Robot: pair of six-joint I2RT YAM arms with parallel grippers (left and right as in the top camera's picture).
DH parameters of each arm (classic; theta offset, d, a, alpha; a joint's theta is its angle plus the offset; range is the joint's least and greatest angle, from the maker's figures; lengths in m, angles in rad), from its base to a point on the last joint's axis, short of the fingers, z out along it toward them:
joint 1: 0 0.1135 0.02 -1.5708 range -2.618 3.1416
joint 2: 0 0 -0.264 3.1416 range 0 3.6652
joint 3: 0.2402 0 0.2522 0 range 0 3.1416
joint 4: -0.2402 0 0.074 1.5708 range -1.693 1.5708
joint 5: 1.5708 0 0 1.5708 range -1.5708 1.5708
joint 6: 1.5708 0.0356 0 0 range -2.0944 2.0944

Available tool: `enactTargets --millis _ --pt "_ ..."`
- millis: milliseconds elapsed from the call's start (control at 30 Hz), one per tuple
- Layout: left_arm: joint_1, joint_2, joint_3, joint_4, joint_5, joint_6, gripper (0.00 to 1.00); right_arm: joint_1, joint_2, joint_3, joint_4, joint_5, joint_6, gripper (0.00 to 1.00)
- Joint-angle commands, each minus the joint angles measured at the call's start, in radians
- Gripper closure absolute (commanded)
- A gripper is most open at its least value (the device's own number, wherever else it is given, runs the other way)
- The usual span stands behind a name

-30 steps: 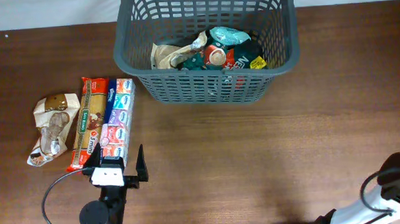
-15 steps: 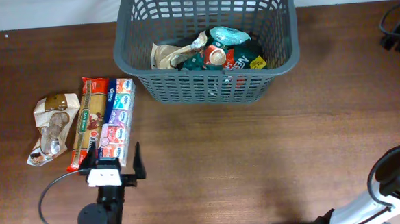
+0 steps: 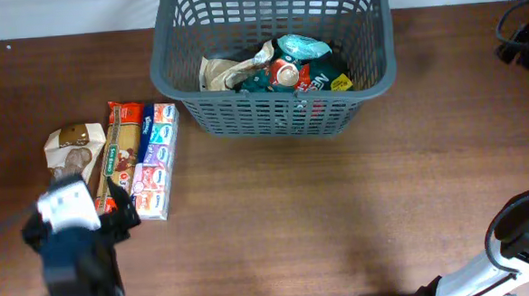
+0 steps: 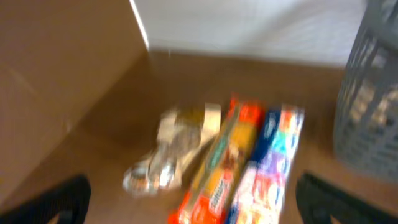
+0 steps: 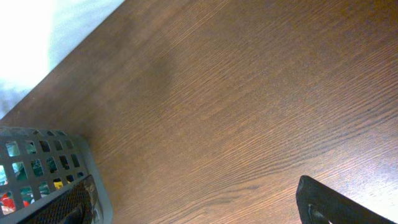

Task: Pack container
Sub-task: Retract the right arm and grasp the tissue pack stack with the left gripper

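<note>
Left gripper (image 4: 202, 208): hanging at 8 o'clock, fingers spread, holding nothing.
Right gripper (image 5: 199, 205): gaping, empty.
Loose at 9 o'clock: three lying together, beige bag (image 3: 70, 167), orange packet (image 3: 118, 160), blue-pink packet (image 3: 156, 158).
Container (image 3: 276, 116): one, sitting at 12 o'clock.
Writing: partly readable on the packets.

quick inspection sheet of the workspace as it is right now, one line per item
surface: brown wood-grain table, no spills seen
job's things: dark grey basket upright at the far edge, holding teal packets and a beige bag; beige crumpled packet, orange packet and blue packet lie side by side on the table, left of the basket
clutter: nothing seen
grippers: left gripper open, facing the three packets; right gripper open over the table beside the basket; both hold nothing
cables: black cable loops on the right arm
surroundings: white backdrop behind the table; brown panel at left
</note>
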Motion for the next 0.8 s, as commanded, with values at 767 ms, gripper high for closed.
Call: enactTargets --millis 767 --pt "0.062 1.2 0.277 -0.076 0.355 0.265 0.17 0.003 -0.008 -0.005 0.001 -0.005 0.008 0.01"
